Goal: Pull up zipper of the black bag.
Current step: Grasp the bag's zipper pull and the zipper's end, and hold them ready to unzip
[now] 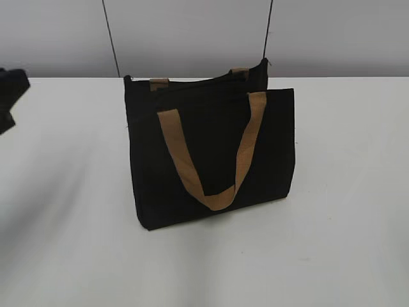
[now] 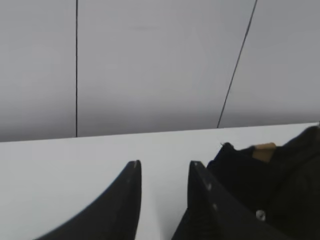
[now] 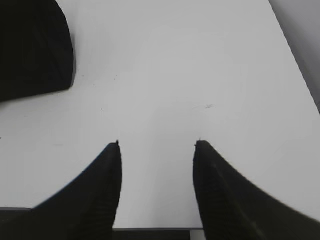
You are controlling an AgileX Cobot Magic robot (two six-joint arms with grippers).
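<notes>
The black bag (image 1: 211,157) stands upright on the white table (image 1: 345,192), roughly in the middle of it, and I take everything else from there. One tan handle (image 1: 214,153) hangs down the bag's near face in a loop; the other handle (image 1: 160,82) only peeks above the far rim. The zipper (image 1: 192,85) runs along the bag's top edge as a thin dark line, and I cannot make out its pull tab.

My left gripper (image 2: 164,172) hovers off the bag's left side, its two dark fingers (image 2: 125,200) spread with bare table showing between them; the bag's upper corner sits just beside my right-hand finger. In the exterior view only a dark piece of that arm (image 1: 11,96) shows, well apart from the bag.

My right gripper (image 3: 157,150) is held over bare table, fingers (image 3: 100,190) spread wide, with a corner of the bag's black fabric (image 3: 32,47) up and to the left of them, not touching.
</notes>
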